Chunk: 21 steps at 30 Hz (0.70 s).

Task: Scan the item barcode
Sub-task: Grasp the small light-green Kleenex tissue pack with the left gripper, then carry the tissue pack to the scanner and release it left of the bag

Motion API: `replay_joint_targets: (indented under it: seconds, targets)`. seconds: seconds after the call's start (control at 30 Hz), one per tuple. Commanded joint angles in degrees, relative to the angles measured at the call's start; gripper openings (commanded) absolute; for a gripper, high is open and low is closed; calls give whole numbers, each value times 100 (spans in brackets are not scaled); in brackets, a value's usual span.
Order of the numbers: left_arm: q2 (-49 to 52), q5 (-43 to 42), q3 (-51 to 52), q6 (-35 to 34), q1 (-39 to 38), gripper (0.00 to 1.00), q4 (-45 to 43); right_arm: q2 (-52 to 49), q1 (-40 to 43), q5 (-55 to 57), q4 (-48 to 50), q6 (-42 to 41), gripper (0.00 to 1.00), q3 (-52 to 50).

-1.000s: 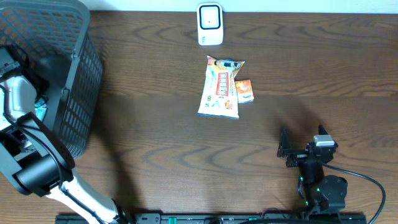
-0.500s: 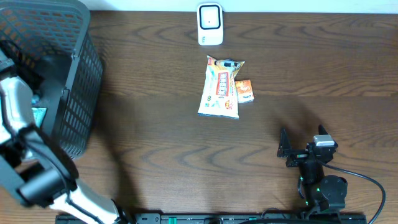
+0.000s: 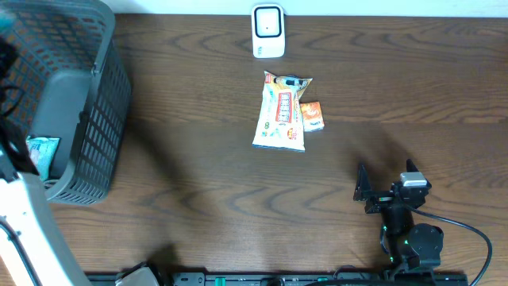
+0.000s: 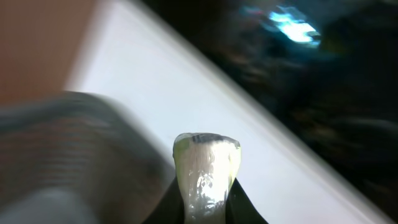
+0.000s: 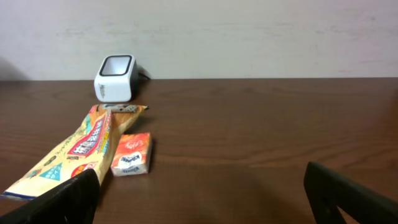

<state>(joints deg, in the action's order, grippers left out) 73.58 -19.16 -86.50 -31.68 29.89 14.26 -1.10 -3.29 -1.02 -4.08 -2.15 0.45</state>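
Observation:
In the left wrist view my left gripper (image 4: 206,202) is shut on a pale, glossy whitish item (image 4: 206,158) that sticks up between the dark jaws; everything behind it is motion blur. From overhead only the white left arm (image 3: 24,230) shows, at the left edge beside the basket, and I cannot make out its gripper. The white barcode scanner (image 3: 268,30) (image 5: 114,77) stands at the far middle of the table. My right gripper (image 3: 379,189) (image 5: 205,196) rests open near the front right with nothing between its fingers.
A dark mesh basket (image 3: 95,103) fills the far left, with a teal packet (image 3: 41,155) inside. A yellow snack packet (image 3: 282,111) (image 5: 74,152) and a small orange box (image 3: 312,116) (image 5: 132,154) lie just in front of the scanner.
My left gripper has shut on the pale item. The left arm has swung fast near the basket and blurred. The right arm and the table items have not moved.

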Motion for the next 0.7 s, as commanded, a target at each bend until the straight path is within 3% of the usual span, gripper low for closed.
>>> replay_joint_targets:
  seconds: [0.0,0.1,0.33,0.5,0.67]
  targets:
    - [-186,-1231,-7,-481,-831,7,-136,7,35,46,-22,7,99,-15]
    - [-52,-1231,-4,282,-2015,7,-59,7,35,46,-22,7,99,-15]
    - [787,-743,4,1456,-3668,7,313,7,35,46,-22,7,99,-15]
    - [1589,-669,4,2057,-4245,7,529,7,35,46,-22,7,99,-15]
    - [2455,-669,4,2074,-4478,7,713,7,35,46,-22,7,99,-15]
